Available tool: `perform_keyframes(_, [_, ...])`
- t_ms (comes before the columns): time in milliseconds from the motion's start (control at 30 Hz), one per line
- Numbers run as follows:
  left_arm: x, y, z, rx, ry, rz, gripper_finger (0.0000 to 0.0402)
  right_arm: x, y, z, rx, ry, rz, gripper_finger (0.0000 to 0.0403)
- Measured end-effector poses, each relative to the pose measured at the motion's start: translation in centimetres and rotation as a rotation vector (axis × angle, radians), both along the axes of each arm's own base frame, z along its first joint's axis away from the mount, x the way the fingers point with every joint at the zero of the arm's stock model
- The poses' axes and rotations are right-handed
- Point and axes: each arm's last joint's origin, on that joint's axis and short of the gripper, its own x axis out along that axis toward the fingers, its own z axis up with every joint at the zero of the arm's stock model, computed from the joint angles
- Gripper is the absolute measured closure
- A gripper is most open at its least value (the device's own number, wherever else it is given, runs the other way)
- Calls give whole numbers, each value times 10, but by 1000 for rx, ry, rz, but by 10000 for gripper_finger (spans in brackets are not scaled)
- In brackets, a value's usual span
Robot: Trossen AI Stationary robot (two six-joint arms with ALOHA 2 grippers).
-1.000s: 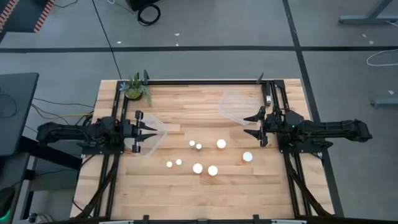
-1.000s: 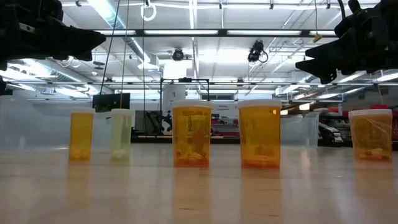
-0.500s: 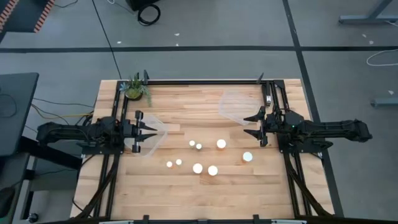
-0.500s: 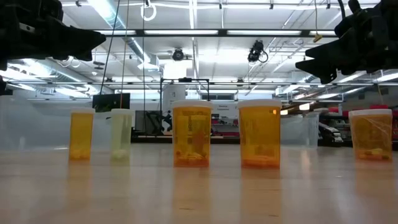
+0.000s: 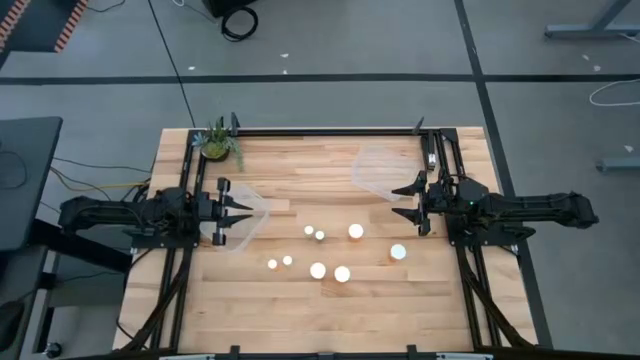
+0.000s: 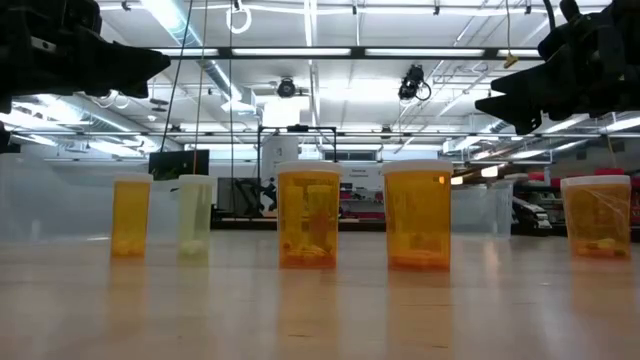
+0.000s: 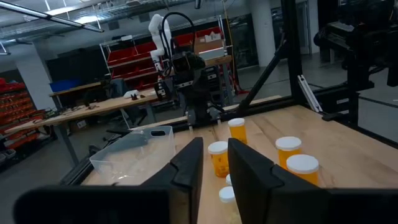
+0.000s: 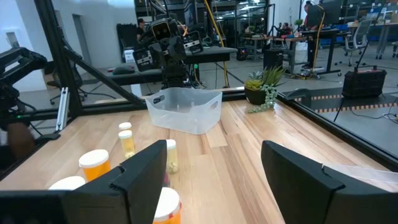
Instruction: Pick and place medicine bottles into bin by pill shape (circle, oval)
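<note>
High view: my left pincer hangs at the surface's left edge, my right pincer at its right edge. Medicine bottles stand mid-surface.
Wrist views: left fingers narrowly apart, right spread wide; both empty.

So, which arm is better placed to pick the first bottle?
Probably the right. Its tool is open and close to the rightmost bottle. The left tool hovers over its clear bin, farther from any bottle.
</note>
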Motion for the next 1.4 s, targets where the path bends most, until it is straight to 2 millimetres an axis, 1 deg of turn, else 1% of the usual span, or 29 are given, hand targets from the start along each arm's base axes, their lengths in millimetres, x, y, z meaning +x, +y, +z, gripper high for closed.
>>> perform_keyframes(167, [0, 0, 0, 0, 0, 0, 323, 0, 0, 0, 0, 0, 0, 134])
perform_keyframes(467, [0, 0, 0, 0, 0, 0, 315, 0, 0, 0, 0, 0, 0, 134])
perform_keyframes(867, [0, 0, 0, 0, 0, 0, 321, 0, 0, 1, -1, -13, -1, 134])
perform_keyframes(1067, [0, 0, 0, 0, 0, 0, 315, -1, -2, 8, -18, -77, -65, 134])
perform_keyframes(1333, [0, 0, 0, 0, 0, 0, 323, -5, -5, 31, -109, -316, -150, 134])
perform_keyframes(1400, [0, 0, 0, 0, 0, 0, 323, -5, -7, 33, -108, -333, -167, 134])
